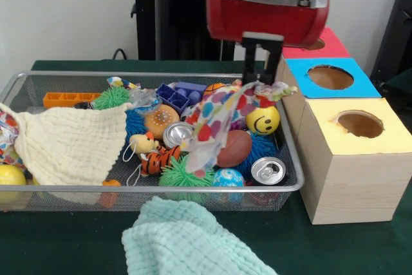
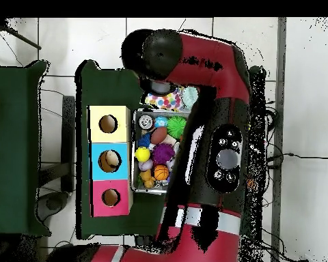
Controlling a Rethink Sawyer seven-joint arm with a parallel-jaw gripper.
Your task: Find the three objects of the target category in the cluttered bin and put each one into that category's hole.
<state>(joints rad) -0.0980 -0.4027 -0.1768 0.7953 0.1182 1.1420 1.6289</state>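
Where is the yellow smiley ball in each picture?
Front view: the yellow smiley ball lies at the bin's right end, just under the tool holding the spotted cloth, near the blue-topped box.
Overhead view: a yellow ball, its face not visible, sits at the bin's left edge, beside the blue-topped box.
Shared landmark: the blue-topped box, the middle of the three boxes.
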